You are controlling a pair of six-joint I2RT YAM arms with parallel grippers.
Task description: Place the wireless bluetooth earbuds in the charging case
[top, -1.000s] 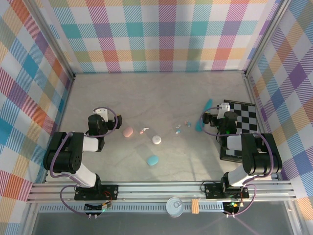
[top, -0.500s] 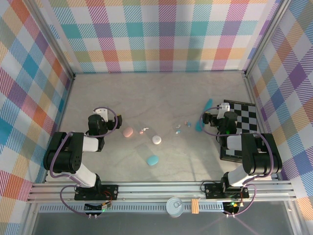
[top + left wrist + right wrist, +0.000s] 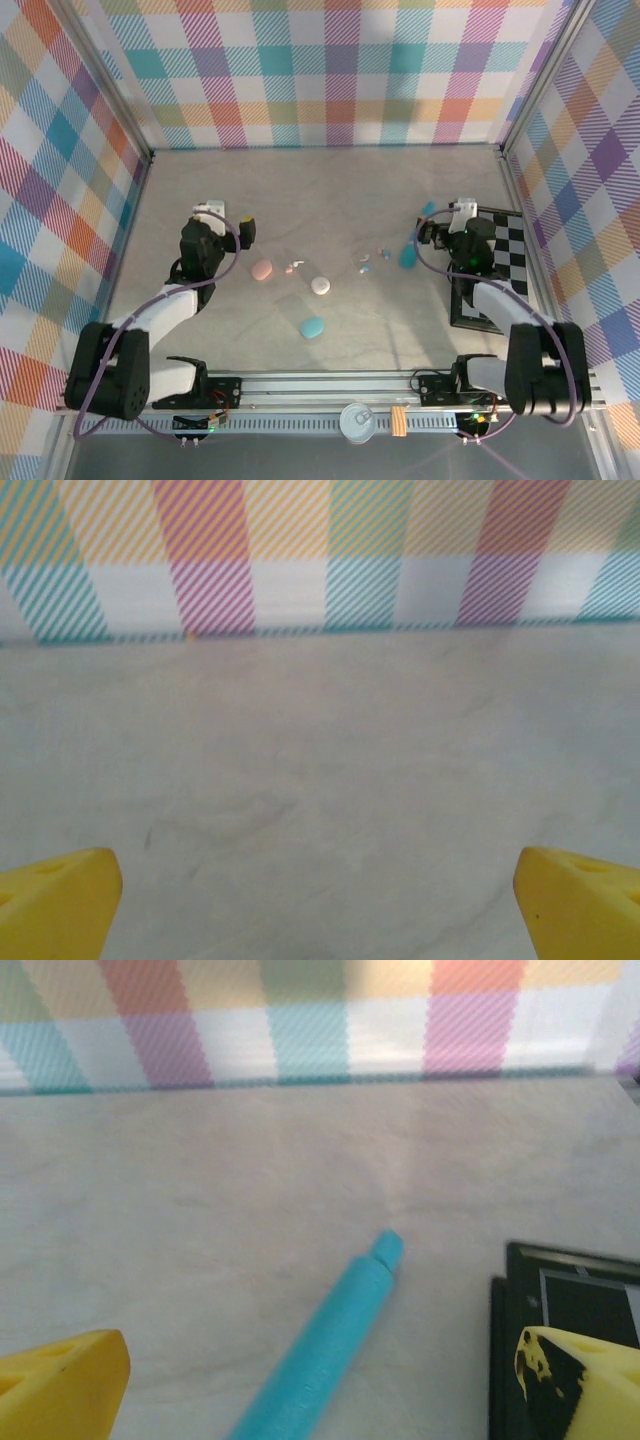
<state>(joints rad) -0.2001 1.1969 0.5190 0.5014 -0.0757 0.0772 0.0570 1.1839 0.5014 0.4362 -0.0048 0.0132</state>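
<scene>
Your left gripper (image 3: 320, 900) stands wide open and holds nothing. Right of its jaws lie the pink case (image 3: 262, 269) and the earbuds (image 3: 365, 265), loose on the table (image 3: 330, 190), left of the right jaws. Your right gripper (image 3: 320, 1360) is equally wide, with a teal strip (image 3: 330, 1335) lying on the table below its jaws, touching neither.
</scene>
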